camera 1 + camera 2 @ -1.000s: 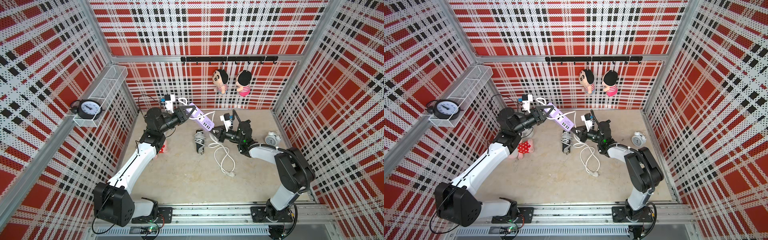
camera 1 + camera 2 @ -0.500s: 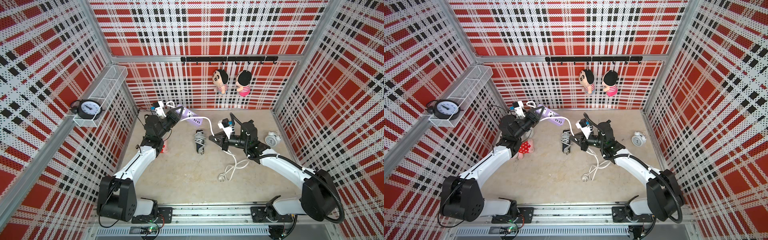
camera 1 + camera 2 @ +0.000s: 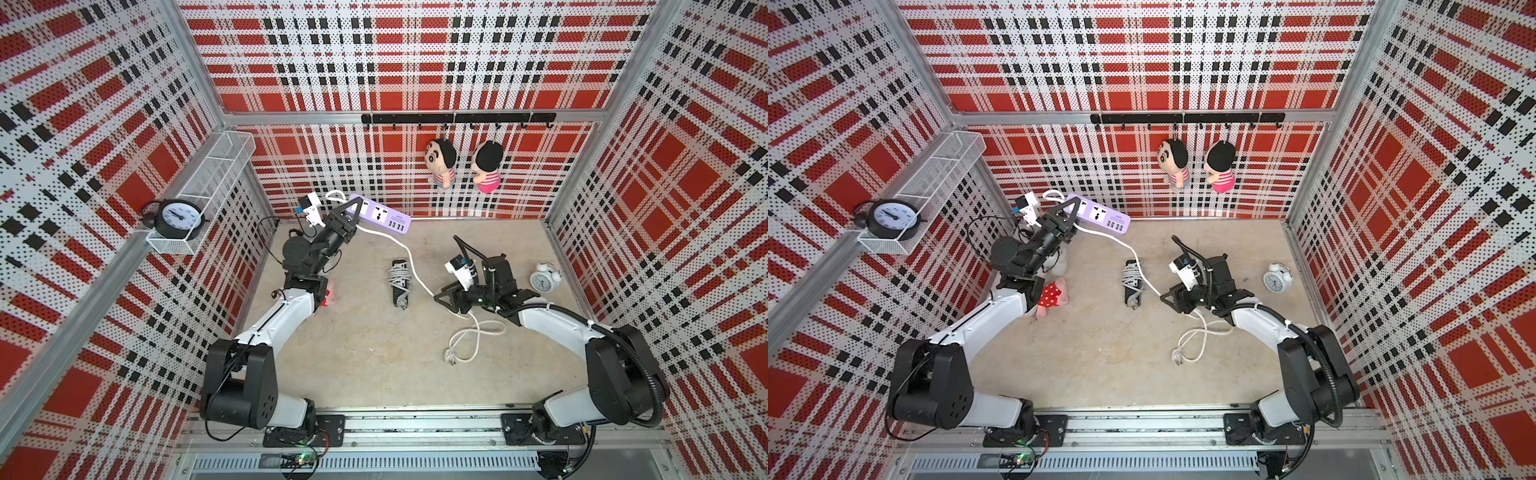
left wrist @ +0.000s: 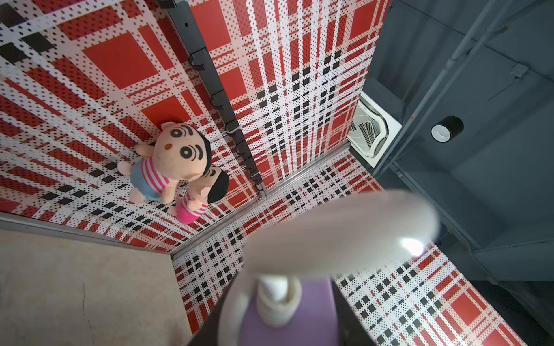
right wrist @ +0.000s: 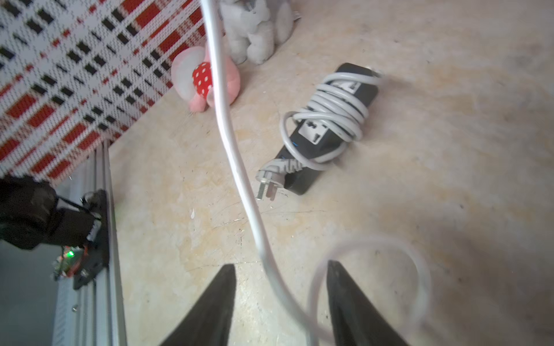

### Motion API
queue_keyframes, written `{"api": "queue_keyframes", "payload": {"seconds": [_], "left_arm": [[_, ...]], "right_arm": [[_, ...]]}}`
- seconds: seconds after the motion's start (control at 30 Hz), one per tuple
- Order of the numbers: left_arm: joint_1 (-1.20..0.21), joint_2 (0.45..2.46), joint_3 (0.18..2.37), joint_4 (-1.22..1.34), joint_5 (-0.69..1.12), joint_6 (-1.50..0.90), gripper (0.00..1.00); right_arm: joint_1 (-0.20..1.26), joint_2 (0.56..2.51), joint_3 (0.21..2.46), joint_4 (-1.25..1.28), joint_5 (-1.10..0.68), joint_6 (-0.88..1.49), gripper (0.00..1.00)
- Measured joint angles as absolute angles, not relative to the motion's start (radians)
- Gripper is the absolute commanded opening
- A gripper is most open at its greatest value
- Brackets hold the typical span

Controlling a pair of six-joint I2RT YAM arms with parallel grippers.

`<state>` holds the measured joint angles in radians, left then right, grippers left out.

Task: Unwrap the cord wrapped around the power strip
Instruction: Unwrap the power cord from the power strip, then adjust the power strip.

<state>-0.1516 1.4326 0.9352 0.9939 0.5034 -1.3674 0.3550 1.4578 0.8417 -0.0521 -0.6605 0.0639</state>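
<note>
Left claw (image 3: 353,211) holding purple power strip (image 3: 386,216) up, right claw (image 5: 279,265) open, white cord (image 5: 236,167) running between its jaws.

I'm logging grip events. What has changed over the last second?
The left gripper, shut on the lilac plastic power strip, carried it toward the rear wall, pulling its white cord straighter. The right gripper drew back and opened, releasing that cord, which runs between its jaws. The black strip wound with grey cord and the white alarm clock stayed put.
</note>
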Motion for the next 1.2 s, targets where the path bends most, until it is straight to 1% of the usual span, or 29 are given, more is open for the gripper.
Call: {"api": "queue_keyframes", "payload": {"seconds": [0.07,0.23,0.43,0.7,0.93,1.03,1.1,1.2], "left_arm": [[-0.154,1.433,0.92,1.028,0.517,-1.375,0.0],[-0.188,1.433,0.893,1.056,0.542,-1.36,0.0],[-0.216,1.434,0.886,1.055,0.556,-1.318,0.0],[-0.232,1.452,0.886,1.045,0.57,-1.274,0.0],[-0.292,1.496,0.887,1.029,0.574,-1.265,0.0],[-0.307,1.502,0.887,1.021,0.575,-1.263,0.0],[-0.311,1.502,0.887,1.021,0.575,-1.261,0.0],[-0.316,1.504,0.887,1.019,0.575,-1.252,0.0]], "right_arm": [[0.322,1.436,0.874,-0.075,-0.673,0.09,0.68],[0.315,1.386,0.974,-0.03,-0.754,0.21,0.75],[0.315,1.418,1.071,0.067,-0.857,0.418,0.78],[0.325,1.473,1.05,0.315,-0.936,0.723,0.8],[0.376,1.535,1.072,0.43,-0.938,0.819,0.8],[0.39,1.568,1.082,0.485,-0.937,0.86,0.76],[0.397,1.583,1.084,0.521,-0.934,0.886,0.7],[0.399,1.594,1.084,0.559,-0.935,0.915,0.55]]}}
